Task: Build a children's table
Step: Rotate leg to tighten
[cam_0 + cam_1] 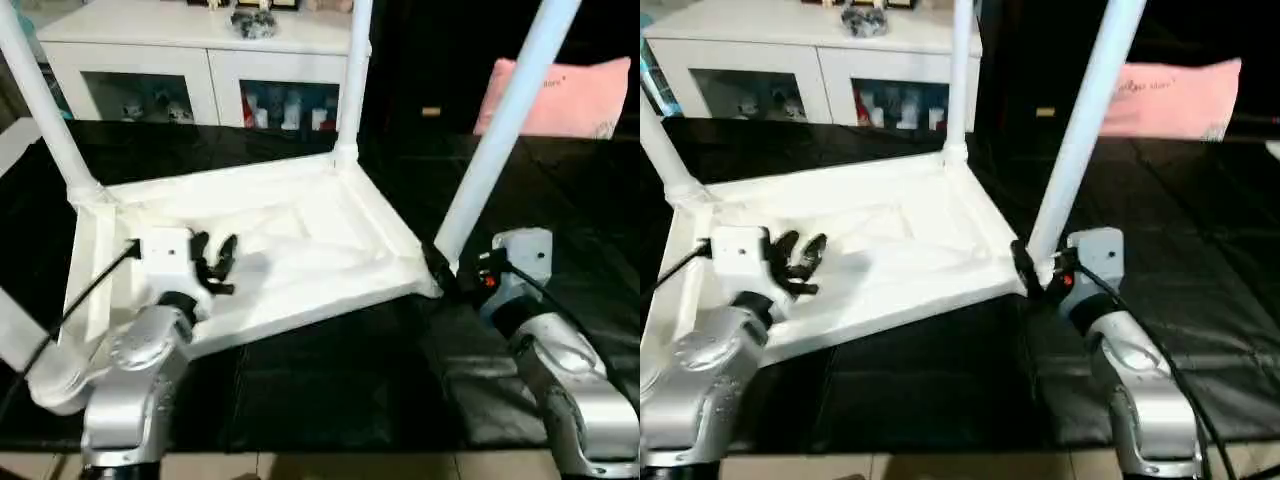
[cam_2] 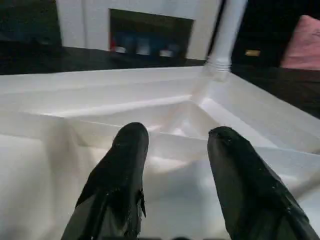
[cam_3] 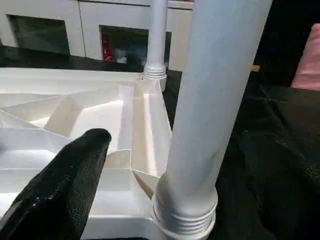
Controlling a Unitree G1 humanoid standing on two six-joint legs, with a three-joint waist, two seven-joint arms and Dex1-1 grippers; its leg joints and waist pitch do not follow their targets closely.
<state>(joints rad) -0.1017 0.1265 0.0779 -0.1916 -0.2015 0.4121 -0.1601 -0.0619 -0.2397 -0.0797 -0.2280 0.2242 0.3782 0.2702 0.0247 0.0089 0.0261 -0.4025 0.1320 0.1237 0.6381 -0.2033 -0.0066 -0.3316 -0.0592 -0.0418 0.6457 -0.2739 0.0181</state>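
The children's table lies upside down on the black surface, its white ribbed underside facing up. Three white legs stand in corner sockets: far left, far right and near right. Another white tube slants at the near left corner. My left gripper hovers over the ribbed underside, its fingers apart with nothing between them. My right gripper is at the base of the near right leg, open, with one finger standing clear beside the leg.
A white glass-door cabinet stands behind the table. A pink cushion lies at the back right. Black cloth covers the work surface up to its front edge, near my forearms.
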